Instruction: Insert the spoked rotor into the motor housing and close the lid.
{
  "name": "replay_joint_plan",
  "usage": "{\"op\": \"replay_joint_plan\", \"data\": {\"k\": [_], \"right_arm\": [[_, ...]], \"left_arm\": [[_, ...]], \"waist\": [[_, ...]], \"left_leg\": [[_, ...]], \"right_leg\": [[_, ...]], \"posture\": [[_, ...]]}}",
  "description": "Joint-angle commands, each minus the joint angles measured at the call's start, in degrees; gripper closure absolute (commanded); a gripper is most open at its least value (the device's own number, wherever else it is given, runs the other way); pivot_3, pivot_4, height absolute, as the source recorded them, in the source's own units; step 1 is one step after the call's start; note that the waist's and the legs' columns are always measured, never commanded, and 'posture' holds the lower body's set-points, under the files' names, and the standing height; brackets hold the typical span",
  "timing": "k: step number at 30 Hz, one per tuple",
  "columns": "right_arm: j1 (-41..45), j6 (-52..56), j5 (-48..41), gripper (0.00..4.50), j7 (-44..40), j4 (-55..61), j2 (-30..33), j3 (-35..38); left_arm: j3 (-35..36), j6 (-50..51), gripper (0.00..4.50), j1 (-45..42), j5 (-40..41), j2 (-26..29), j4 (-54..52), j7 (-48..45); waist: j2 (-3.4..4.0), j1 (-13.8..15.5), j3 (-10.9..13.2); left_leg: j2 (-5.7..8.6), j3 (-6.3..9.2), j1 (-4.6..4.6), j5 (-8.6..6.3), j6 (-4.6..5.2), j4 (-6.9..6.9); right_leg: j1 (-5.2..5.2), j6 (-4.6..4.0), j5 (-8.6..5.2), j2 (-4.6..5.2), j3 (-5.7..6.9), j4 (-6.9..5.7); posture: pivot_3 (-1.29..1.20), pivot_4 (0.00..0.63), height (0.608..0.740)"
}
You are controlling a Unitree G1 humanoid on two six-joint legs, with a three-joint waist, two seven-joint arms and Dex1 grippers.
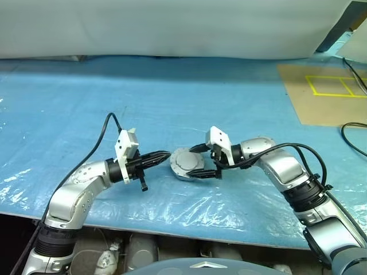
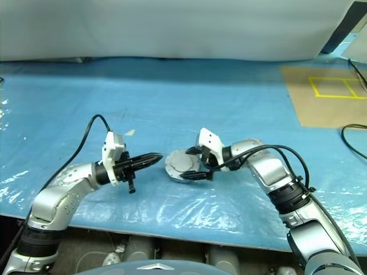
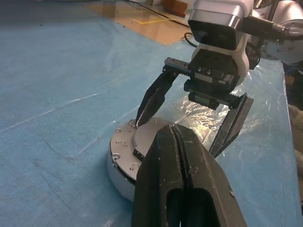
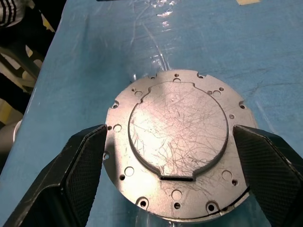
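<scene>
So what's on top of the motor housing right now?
A flat scratched metal plate with small holes round its edge covers the motor housing. The right gripper straddles it, fingers open. Whatever is inside is hidden under that plate.

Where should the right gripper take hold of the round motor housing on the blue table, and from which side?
Grip the motor housing by its curved side wall, at two opposite points, coming from above. It lies flat and squat, and its flat top gives nothing to pinch. The open right gripper straddles it this way.
</scene>
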State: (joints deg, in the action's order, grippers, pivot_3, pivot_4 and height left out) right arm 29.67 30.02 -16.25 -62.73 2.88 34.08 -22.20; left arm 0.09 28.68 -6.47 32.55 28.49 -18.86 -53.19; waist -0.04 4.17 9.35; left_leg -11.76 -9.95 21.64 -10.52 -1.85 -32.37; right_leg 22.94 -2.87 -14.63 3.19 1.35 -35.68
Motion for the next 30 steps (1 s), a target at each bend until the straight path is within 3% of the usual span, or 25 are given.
{"op": "replay_joint_plan", "data": {"k": [1,16,19,22,30], "right_arm": [[0.35,-1.56,2.17,0.04,0.46,-1.79,-1.43,-0.59],[-0.33,-4.35,6.29,0.04,0.91,-3.48,-3.1,-0.48],[-0.17,-5.47,6.4,0.61,0.2,-3.27,-3.22,-0.49],[-0.48,-6.09,6.64,1.49,-0.55,-3.17,-2.83,-0.56],[0.21,-5.04,6.45,1.5,-0.2,-3.04,-2.51,0.85]], "left_arm": [[0.72,-0.67,4.5,-0.03,0.58,1.0,-1.52,-0.15],[0.05,-2.53,4.5,2.54,0.23,0.93,-1.17,-0.02],[-0.31,-3.39,4.5,2.67,-0.22,0.68,-0.27,-0.22],[-0.6,-3.93,4.5,2.93,-0.39,0.6,0.16,-0.37],[-1.3,-5.77,4.5,3.22,-0.91,0.22,1.64,-0.98]], "waist": [[0.0,-0.18,0.0],[0.0,-0.26,0.0],[0.0,-0.26,0.0],[0.0,-0.27,0.0],[0.0,-0.26,0.0]], "left_leg": [[0.0,0.0,0.0,0.0,0.0,-0.03],[0.0,-0.01,-0.41,-0.01,0.01,-0.07],[-0.01,-0.01,-0.48,-0.02,0.01,-0.06],[-0.01,-0.02,-0.48,-0.02,0.02,-0.05],[0.0,-0.02,-0.51,-0.02,0.02,-0.06]], "right_leg": [[-0.01,0.0,0.0,0.0,0.0,-0.01],[-0.4,-0.02,-0.01,0.0,-0.06,-0.05],[-0.46,-0.02,-0.01,0.01,-0.06,-0.03],[-0.46,-0.02,-0.01,0.0,-0.06,-0.03],[-0.49,-0.02,-0.01,0.01,-0.06,-0.04]], "posture": [[0.0,0.15,0.74],[0.0,0.15,0.74],[0.0,0.15,0.74],[0.0,0.15,0.74],[0.0,0.15,0.74]]}}
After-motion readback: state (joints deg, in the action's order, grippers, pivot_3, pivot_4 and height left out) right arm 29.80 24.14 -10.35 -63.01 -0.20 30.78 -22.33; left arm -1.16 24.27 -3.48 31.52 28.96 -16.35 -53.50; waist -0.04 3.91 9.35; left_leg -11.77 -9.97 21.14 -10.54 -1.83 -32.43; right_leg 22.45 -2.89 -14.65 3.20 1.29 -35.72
